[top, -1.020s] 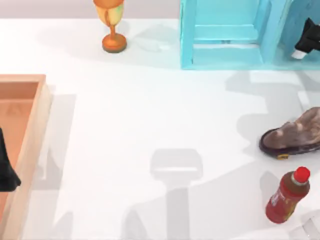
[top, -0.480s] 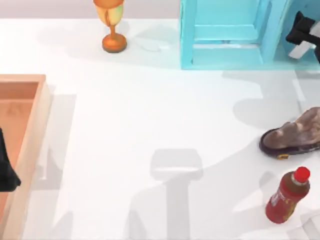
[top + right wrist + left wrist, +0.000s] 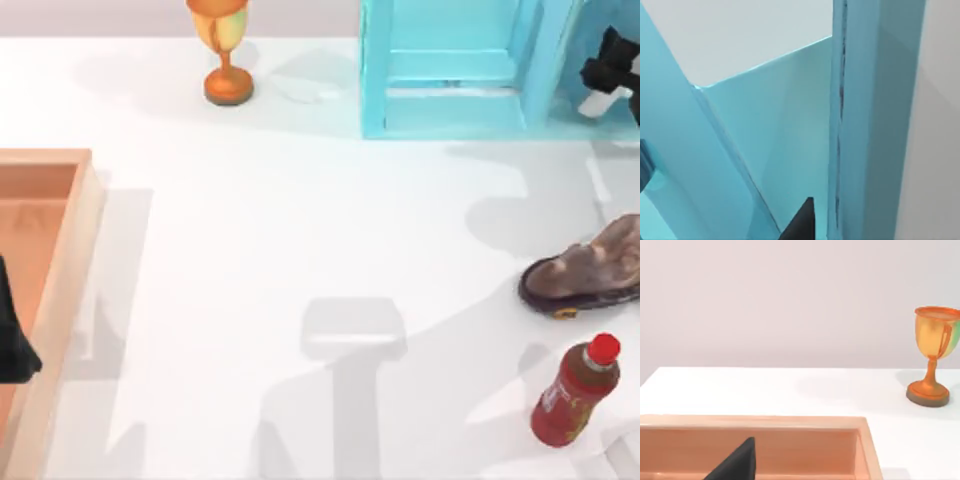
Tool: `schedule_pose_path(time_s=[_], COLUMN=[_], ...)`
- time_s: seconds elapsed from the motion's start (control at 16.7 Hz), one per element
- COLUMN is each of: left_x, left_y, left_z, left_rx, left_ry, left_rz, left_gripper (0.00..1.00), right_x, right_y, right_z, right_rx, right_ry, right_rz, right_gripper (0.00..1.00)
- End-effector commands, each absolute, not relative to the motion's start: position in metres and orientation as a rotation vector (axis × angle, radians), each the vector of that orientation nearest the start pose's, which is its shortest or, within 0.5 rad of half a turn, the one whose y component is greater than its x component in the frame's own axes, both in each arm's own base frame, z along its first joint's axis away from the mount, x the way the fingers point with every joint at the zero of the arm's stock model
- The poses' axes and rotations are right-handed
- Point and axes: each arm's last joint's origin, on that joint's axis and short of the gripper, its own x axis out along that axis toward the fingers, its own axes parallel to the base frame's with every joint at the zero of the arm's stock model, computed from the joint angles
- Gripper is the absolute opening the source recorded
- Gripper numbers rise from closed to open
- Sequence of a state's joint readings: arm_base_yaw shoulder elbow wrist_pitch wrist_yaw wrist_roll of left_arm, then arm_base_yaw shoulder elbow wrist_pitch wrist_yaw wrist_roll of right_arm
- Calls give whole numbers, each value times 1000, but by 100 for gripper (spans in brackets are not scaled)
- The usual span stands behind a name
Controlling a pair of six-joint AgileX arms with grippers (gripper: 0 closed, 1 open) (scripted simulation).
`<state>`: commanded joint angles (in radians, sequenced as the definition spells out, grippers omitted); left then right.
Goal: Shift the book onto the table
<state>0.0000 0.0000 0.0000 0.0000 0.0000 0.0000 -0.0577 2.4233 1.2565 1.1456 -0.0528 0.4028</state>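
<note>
Right gripper (image 3: pixel 607 76) rendered matte black with a white section, blocky in outline, left gripper (image 3: pixel 12 340) seen as a dark, seemingly tapered black wedge

Right gripper (image 3: pixel 610 75) at the far right corner, by the cyan shelf unit (image 3: pixel 455 70): over the last second I see it shifted up and leftward along the shelf's right section, then settled back slightly right and down. Its shadow on the bench (image 3: pixel 300 220) moved with it.
</note>
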Motion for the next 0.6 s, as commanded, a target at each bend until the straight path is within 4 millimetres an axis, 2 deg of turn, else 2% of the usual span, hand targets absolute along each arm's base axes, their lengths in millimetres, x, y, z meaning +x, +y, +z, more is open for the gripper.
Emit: schedule_pose_path(time_s=[0.36, 0.6], left_x=[106, 106], left_y=[-1, -1], left_z=[160, 160], left_rx=[0, 0], left_ry=[0, 0], left_rz=[0, 0], left_gripper=[100, 100], right_x=[474, 474], right_y=[-21, -21], right_z=[69, 69], right_rx=[394, 394], right_ry=[26, 26], right_rz=[18, 18], right_gripper=[2, 0])
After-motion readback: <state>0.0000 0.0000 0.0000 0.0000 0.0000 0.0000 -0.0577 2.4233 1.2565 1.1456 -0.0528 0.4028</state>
